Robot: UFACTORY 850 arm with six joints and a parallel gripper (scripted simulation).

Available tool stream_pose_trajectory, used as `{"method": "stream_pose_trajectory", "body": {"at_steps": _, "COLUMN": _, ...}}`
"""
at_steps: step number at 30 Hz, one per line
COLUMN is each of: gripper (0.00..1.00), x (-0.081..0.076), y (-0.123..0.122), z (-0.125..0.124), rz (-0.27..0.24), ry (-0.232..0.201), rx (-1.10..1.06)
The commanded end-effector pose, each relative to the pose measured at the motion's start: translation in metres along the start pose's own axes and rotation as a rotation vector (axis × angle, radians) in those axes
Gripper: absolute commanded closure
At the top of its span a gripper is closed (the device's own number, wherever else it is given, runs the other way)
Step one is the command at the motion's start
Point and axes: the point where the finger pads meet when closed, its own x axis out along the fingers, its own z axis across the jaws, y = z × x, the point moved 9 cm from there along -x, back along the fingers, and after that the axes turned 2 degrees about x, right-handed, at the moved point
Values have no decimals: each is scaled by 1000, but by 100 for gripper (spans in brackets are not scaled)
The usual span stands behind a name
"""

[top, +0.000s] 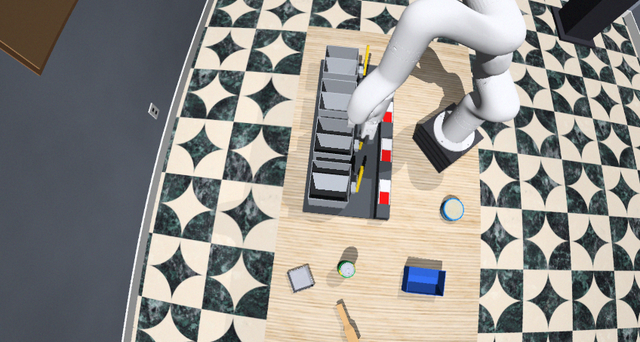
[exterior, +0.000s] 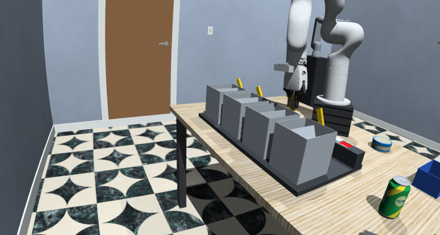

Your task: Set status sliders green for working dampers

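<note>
Four grey duct dampers stand in a row on a dark base [top: 341, 211] [exterior: 308, 189]: the far one [top: 342, 60] [exterior: 216, 100], the second [top: 336, 97] [exterior: 236, 109], the third [top: 334, 137] [exterior: 262, 124] and the nearest [top: 330, 183] [exterior: 299, 149]. Each has a yellow lever on its side. My gripper [top: 358, 144] [exterior: 292, 102] points down beside the third damper and is shut on the third damper's yellow lever [exterior: 291, 105]. The three status sliders [top: 387, 114] [top: 386, 150] [top: 384, 192] that show are red and white. The far slider is hidden by my arm.
On the table's near part are a blue-rimmed round tin [top: 451, 208] [exterior: 381, 143], a green can [top: 346, 269] [exterior: 394, 197], a blue bin [top: 423, 280] [exterior: 429, 177], a grey square block [top: 300, 277] and a wooden piece [top: 347, 323]. My arm's black base [top: 449, 141] stands right of the sliders.
</note>
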Motion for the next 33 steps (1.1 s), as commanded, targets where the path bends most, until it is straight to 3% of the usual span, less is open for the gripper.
{"method": "stream_pose_trajectory", "body": {"at_steps": 1, "gripper": 81, "x": 0, "y": 3, "z": -5, "rz": -31, "ry": -38, "rx": 1}}
{"method": "stream_pose_trajectory", "body": {"at_steps": 33, "gripper": 81, "x": 0, "y": 3, "z": -13, "rz": -29, "ry": -76, "rx": 0}}
